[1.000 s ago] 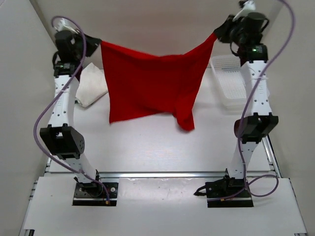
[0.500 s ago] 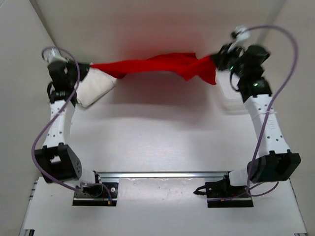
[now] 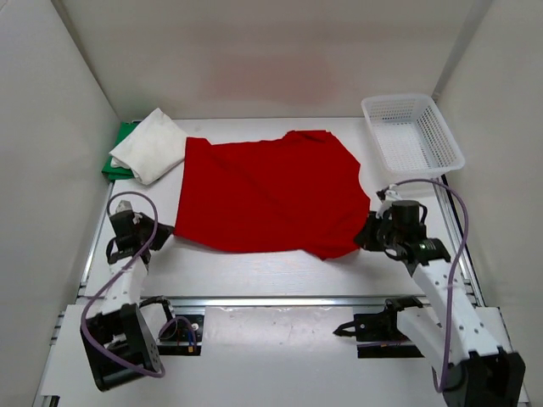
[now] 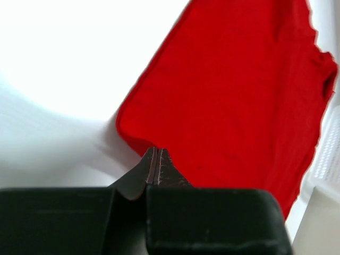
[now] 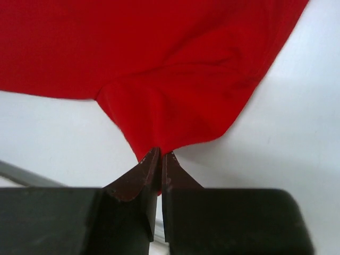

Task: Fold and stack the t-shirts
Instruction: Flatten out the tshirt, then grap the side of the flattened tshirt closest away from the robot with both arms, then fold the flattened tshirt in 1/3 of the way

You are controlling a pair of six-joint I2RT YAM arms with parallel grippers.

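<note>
Pinching the red t-shirt (image 3: 267, 199) by its near corners: left fingers (image 4: 141, 175) and right fingers (image 5: 135, 180) are both clamping cloth. It's lying spread flat on the table (image 3: 254, 271) just beyond them, not yet folded. The white t-shirt (image 3: 153, 146) is sitting folded atop the green t-shirt (image 3: 119, 157), well beyond the left fingers. Counting: three t-shirts, one basket (image 3: 413, 136).

a white table (image 3: 254, 271) boxed in by plain white walls (image 3: 51, 127).

A spread t-shirt (image 3: 263, 199) lies mid-way across the surface (image 3: 254, 271), with the left tool (image 3: 159, 231) and right tool (image 3: 365, 237) at its near corners. Far left, a folded t-shirt (image 3: 151, 146) rests on a lower t-shirt (image 3: 117, 157). A basket (image 3: 413, 136) sits far right.
</note>
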